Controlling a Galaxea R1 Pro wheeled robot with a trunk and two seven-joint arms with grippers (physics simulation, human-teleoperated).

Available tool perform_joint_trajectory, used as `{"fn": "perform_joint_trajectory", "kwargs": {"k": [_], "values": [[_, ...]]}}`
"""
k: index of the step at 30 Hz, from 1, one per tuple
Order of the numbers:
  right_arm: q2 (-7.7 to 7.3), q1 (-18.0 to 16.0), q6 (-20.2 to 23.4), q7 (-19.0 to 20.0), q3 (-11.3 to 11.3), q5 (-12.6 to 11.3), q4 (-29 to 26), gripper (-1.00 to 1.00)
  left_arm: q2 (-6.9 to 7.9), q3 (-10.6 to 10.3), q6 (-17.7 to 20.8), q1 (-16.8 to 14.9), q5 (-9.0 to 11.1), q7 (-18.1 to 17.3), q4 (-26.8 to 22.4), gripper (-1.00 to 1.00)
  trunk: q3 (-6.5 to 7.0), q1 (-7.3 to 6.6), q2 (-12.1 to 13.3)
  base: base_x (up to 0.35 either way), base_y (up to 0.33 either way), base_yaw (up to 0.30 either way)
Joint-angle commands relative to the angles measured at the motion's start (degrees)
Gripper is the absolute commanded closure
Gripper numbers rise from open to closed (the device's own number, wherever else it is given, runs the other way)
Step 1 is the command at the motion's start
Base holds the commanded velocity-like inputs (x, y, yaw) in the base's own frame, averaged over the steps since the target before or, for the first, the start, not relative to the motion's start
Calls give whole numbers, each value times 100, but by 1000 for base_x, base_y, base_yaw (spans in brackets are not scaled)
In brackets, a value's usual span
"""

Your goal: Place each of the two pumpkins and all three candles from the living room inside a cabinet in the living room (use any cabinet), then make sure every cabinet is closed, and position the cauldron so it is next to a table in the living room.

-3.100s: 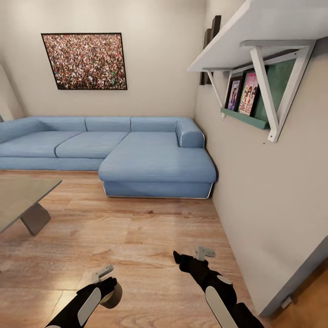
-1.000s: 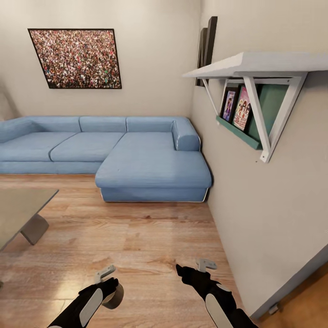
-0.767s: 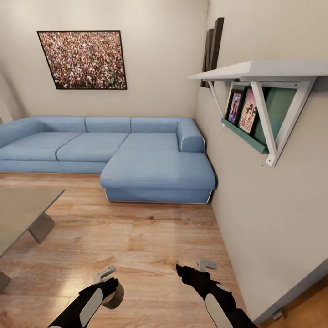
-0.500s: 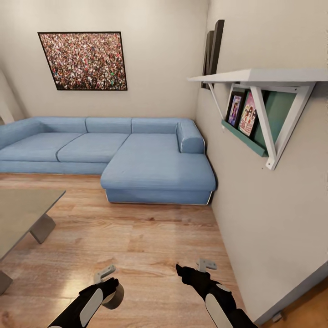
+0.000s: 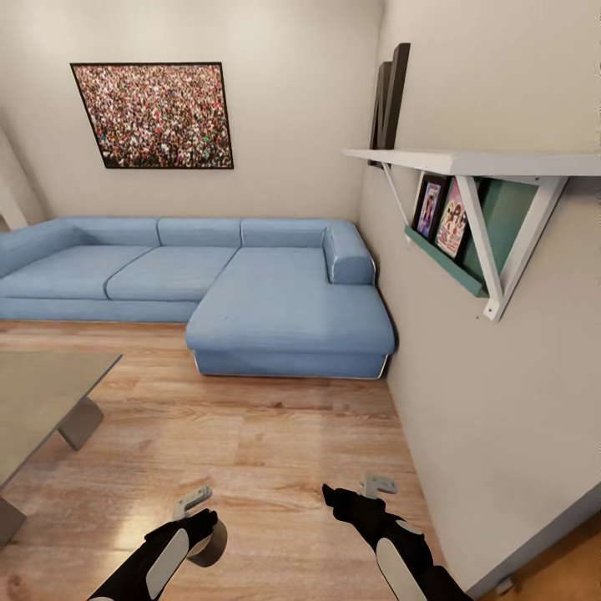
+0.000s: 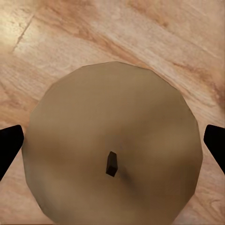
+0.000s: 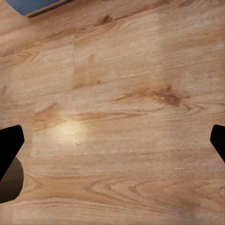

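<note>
Camera has shifted, so the wall shelf (image 5: 467, 159) now reads edge-on. Left gripper (image 5: 199, 519) clasps a candle (image 6: 112, 140) above the wood floor (image 5: 275, 434). Right gripper (image 5: 365, 494) is spread, empty. Grey coffee table (image 5: 33, 392) at left.

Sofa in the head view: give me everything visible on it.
The sofa is an L-shaped sectional in light blue fabric with a fine woven texture. A long seat run with back cushions lies along the far wall under the framed crowd picture; a chaise section juts forward toward the camera beside the right wall. A rounded armrest sits at the corner by that wall. A thin pale trim runs along its base. It rests on the wooden floor, with nothing on its cushions. Its left end is cut off by the frame.
</note>
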Motion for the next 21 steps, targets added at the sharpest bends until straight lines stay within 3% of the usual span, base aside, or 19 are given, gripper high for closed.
{"fn": "perform_joint_trajectory", "kwargs": {"k": [1, 8, 21], "values": [[1, -4, 12, -51, 9, -53, -9, -100, 9, -49, 17, -1, 50, 60, -9, 100, 13, -23, 39, 0, 0, 4], [0, -4, 11, -51, 9, -62, -3, -100, 9, -49, 12, 6, 51, 60, -3, 100, 121, -155, 280, -48, 0, 51], [5, -4, 12, -51, 9, -67, 0, -100, 2, -49, 8, 8, 51, 60, -10, 100, 121, -155, 280, -307, 0, 19]]}}
